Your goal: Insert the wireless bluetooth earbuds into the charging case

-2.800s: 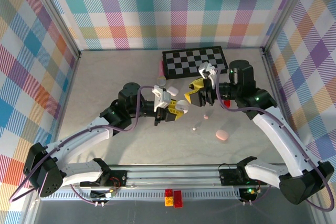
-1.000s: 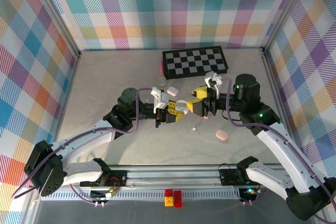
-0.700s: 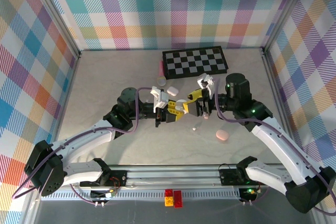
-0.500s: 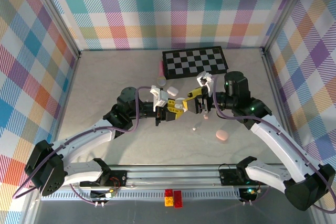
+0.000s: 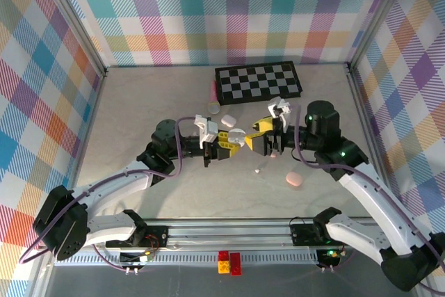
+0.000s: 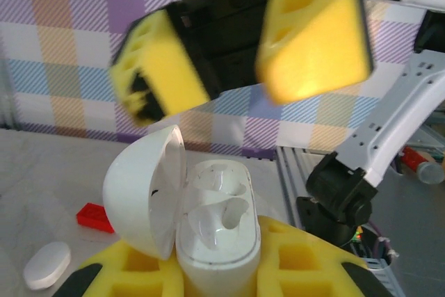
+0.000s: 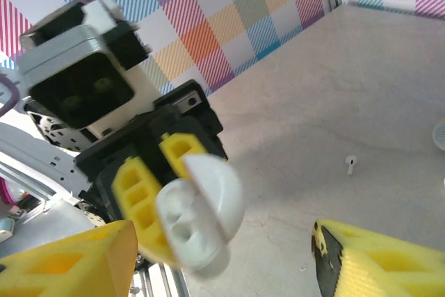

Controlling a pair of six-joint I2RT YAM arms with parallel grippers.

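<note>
A white charging case (image 6: 217, 224) stands upright with its lid (image 6: 146, 199) swung open to the left, and my left gripper (image 6: 217, 279) is shut on its lower half between yellow fingers (image 6: 306, 269). From above, the case (image 5: 238, 137) sits at the tip of the left gripper (image 5: 226, 144), mid-table. My right gripper (image 5: 261, 138) faces it from the right, open, with nothing between its fingers (image 7: 379, 262). They hover apart just above the case (image 7: 198, 224). One white earbud (image 7: 350, 164) lies on the table, also seen as a white earbud (image 5: 258, 170) below the grippers.
A pink pebble case (image 5: 294, 179) lies to the right front. A white pebble case (image 5: 228, 120) and a pink cylinder (image 5: 213, 108) sit behind the grippers, before the checkerboard (image 5: 259, 81). A red brick (image 6: 95, 217) is on the table. Plaid walls close three sides.
My right gripper swung left toward the open case, narrowed a little, then drew back to the right and widened again. The left gripper kept its hold on the case, shifting slightly.
</note>
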